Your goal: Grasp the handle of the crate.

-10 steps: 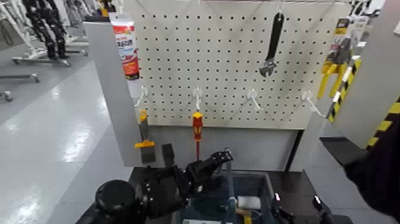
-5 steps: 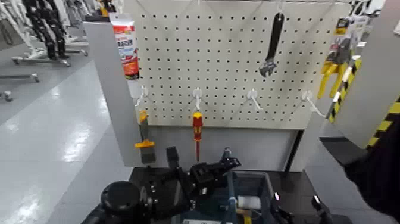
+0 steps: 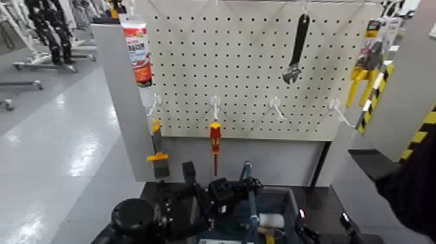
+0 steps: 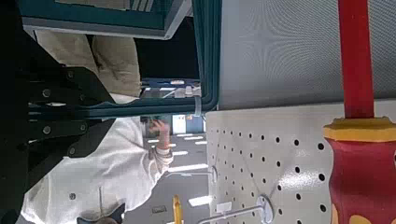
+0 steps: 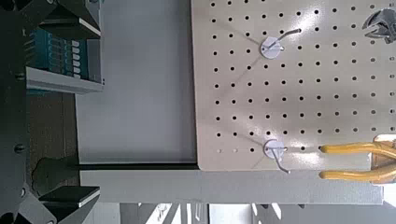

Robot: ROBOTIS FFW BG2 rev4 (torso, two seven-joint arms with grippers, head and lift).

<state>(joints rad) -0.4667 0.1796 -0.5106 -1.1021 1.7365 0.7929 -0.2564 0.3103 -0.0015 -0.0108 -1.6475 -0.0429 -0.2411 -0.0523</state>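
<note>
Crate (image 3: 280, 206) sits low in front of the pegboard (image 3: 253, 65). Its handle (image 3: 249, 195) stands up over the middle. The left gripper (image 3: 250, 185) has moved closer, open fingers now around the bar, ready to squeeze. Right gripper (image 3: 324, 230) waits; fingers unclear.

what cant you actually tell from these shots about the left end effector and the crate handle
- Head view: whether the left end effector has closed on the thin blue-grey handle bar; its black body overlaps the bar.
- Head view: most of the dark blue-grey plastic crate, cut off by the bottom edge.
- Left wrist view: fingertip contact, outside the frame.
</note>
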